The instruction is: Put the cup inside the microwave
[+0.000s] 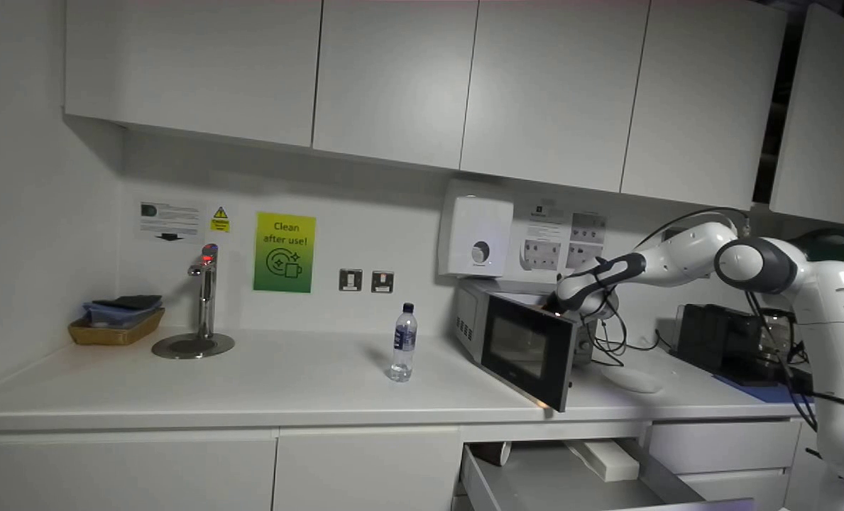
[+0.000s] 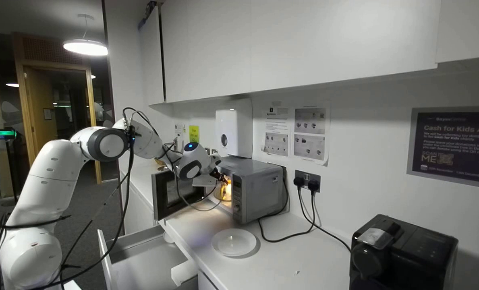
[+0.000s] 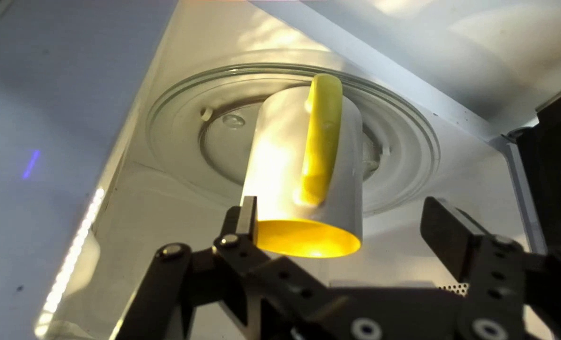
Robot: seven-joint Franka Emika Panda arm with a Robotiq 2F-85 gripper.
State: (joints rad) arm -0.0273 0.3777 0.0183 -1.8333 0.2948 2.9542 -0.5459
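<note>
The cup (image 3: 285, 141) is white with a yellow handle and yellow inside. In the wrist view it stands on the glass turntable (image 3: 176, 141) inside the lit microwave, its mouth toward my gripper. My gripper (image 3: 346, 219) is open, fingers wide apart. The left finger overlaps the cup's rim edge; whether it touches cannot be told. The right finger is clear of the cup. The silver-grey microwave (image 2: 259, 189) also shows in an exterior view (image 1: 470, 319). Its dark glass door (image 1: 528, 348) stands open. In an exterior view the gripper (image 2: 223, 178) is at the microwave's opening, above a yellow glow.
An open drawer (image 2: 146, 262) lies below the counter, with a cup-like thing (image 1: 492, 453) and a white box (image 1: 610, 460) in it. A white plate (image 2: 234, 243) is beside the microwave. A bottle (image 1: 403, 344), a black coffee machine (image 2: 404, 249) and cables (image 2: 287, 237) are nearby.
</note>
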